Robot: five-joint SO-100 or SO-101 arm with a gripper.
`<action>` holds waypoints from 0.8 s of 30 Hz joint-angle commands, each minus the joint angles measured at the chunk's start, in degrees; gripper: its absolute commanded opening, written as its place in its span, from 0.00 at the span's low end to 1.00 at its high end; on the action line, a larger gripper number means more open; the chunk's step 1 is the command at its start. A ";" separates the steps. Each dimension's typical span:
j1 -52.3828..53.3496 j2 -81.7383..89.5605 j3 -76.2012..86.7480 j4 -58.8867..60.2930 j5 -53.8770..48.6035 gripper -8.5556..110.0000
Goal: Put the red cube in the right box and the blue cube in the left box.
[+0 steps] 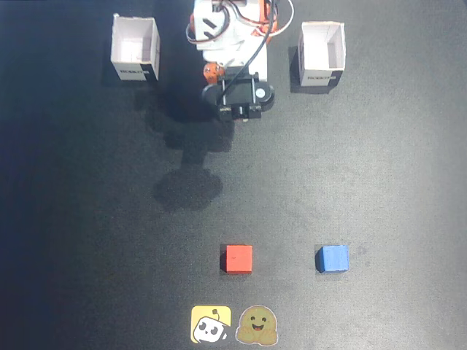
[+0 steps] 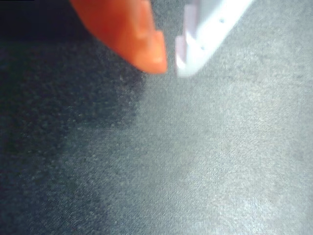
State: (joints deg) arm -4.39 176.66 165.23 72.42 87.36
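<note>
Honestly, the risks here are mostly about lining things up. Nearest the bottom edge of the fixed view sit two stickers, a yellow one (image 1: 211, 324) with a little cartoon robot face and a hugging-face emoji (image 1: 257, 325); neither has any text I can read. Just above them the red cube (image 1: 237, 258) and the blue cube (image 1: 333, 258) sit side by side on the dark mat (image 1: 87, 219), a clear gap between them, both well apart from the arm.

That far reach is one worry: at full stretch the grip could come down skewed and nudge a cube away instead of pinching it. Mixing up which box gets which colour is another.

Up in the wrist view the gripper (image 2: 170, 66) has its orange finger (image 2: 132, 34) and white finger (image 2: 205, 34) nearly touching, with only a sliver between the tips and nothing held. It'll need to open before any pick.

Furthest back, the left box (image 1: 135, 47) and right box (image 1: 322, 55) flank the arm base. Each has a dark label on its front, too small to read.
</note>
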 commanded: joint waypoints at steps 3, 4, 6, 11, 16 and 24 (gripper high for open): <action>0.44 0.53 -0.62 0.18 0.35 0.08; 0.53 0.53 -0.62 0.18 0.35 0.08; 0.53 0.53 -0.62 0.18 0.35 0.07; 0.88 0.53 -0.62 0.18 0.35 0.07; 0.97 0.53 -0.62 -0.53 -0.97 0.07; 0.97 0.53 -1.49 -5.19 -3.43 0.07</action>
State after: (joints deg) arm -3.78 176.66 165.23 69.08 85.08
